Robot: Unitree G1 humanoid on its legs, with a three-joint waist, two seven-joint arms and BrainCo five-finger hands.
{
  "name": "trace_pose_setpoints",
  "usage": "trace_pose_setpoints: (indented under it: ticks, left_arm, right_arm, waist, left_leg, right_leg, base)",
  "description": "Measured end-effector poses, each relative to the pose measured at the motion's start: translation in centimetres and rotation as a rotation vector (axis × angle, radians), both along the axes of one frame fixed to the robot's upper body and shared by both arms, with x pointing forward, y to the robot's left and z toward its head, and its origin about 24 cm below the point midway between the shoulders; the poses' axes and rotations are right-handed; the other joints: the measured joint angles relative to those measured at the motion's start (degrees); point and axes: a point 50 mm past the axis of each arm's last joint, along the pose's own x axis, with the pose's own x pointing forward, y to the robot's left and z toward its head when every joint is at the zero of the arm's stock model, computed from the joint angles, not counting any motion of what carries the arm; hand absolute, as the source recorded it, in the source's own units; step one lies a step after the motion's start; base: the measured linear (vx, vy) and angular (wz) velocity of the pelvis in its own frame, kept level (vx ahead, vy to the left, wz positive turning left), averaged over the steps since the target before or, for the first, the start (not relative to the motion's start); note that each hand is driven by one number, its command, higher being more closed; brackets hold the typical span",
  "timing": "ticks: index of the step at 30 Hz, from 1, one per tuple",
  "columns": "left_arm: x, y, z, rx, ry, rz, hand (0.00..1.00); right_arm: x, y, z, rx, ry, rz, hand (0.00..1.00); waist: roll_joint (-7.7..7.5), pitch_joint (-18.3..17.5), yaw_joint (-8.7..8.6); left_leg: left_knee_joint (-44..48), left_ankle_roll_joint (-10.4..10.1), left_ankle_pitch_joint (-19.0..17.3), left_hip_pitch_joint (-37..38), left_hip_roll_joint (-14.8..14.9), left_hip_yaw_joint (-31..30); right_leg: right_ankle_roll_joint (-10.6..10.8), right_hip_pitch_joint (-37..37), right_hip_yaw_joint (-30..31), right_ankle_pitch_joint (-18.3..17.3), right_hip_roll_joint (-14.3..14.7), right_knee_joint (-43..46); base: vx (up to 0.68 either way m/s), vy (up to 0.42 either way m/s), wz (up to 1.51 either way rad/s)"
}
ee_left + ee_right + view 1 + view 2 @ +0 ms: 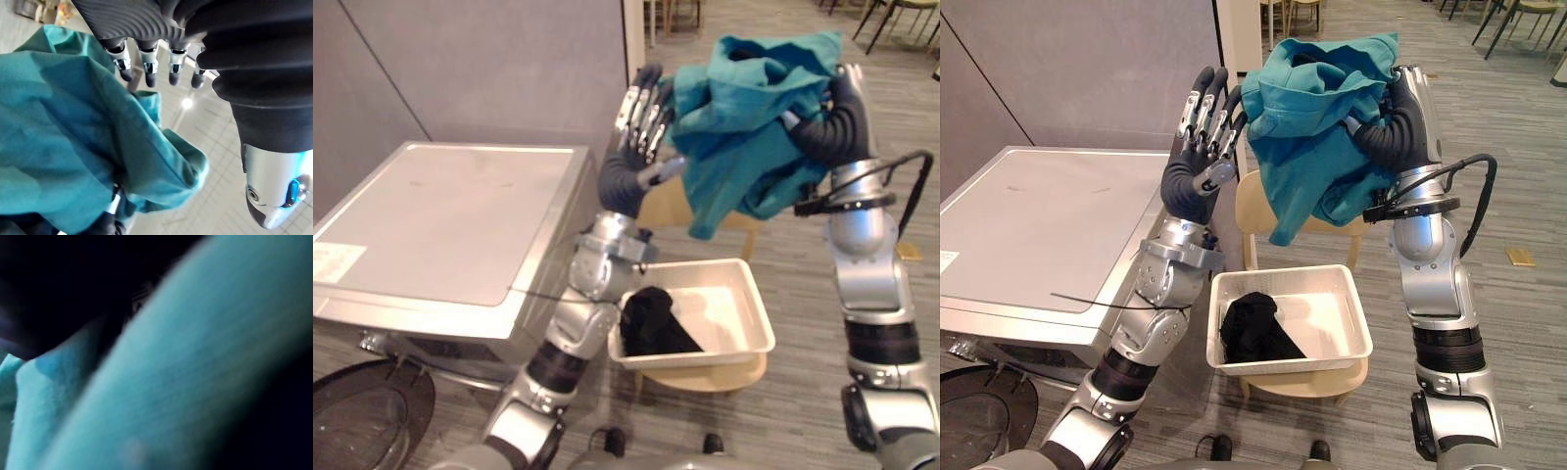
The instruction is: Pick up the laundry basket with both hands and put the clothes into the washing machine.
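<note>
— So, you have one teal garment high in the air, well above the laundry basket. It hangs from your right robot hand, bunched at the top, its long axis running straight down. That hand is buried in the cloth, and it is clamped on the garment.

— Yes, and your left robot hand is up beside the garment's left edge. It is spread flat, fingers straight, gripping nothing. It is just beside the cloth; whether it touches cannot be told.

— You should know the basket is not lifted. It sits low in front of you on a wooden chair. It is white and shallow, with a black garment lying in its left end.

— Now the relation your next move turns on. The washing machine stands to your left, lower than the hanging cloth and well apart from it. Your left arm rises between the two, so the hand carrying the cloth is the farther one from the machine.

— You also see the machine's flat silver top, and no opening shows in it. As a judgement, the cloth must travel leftward and down to reach the machine. Your own left arm may stand in that path.
</note>
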Motion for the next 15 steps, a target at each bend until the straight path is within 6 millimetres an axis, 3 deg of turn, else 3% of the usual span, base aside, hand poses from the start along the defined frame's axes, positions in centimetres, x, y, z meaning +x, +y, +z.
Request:
trace_pose_setpoints:
  ticks: [9,15]
  left_arm:
    - [2.8,-1.7,-0.8,0.224,0.021,0.115,0.00]
    - [4.1,-3.2,-2.1,0.433,0.016,0.168,0.00]
  right_arm:
    - [-0.1,2.4,0.8,-0.022,-0.040,0.105,1.00]
    - [-0.2,3.3,1.6,-0.041,-0.074,0.141,1.00]
  waist:
    - [-0.42,-0.13,-2.44]
    - [-0.66,-0.09,-2.77]
  left_leg:
    - [-0.20,0.01,-0.01,0.41,0.07,1.68]
    - [-0.19,0.02,-0.05,0.58,0.09,2.26]
  right_leg:
    - [0.02,0.13,1.72,1.16,0.37,-1.65]
    - [0.11,0.66,2.75,2.16,0.49,-3.23]
  base:
    - [0.01,-0.001,-0.11]
    - [-0.02,0.002,-0.07]
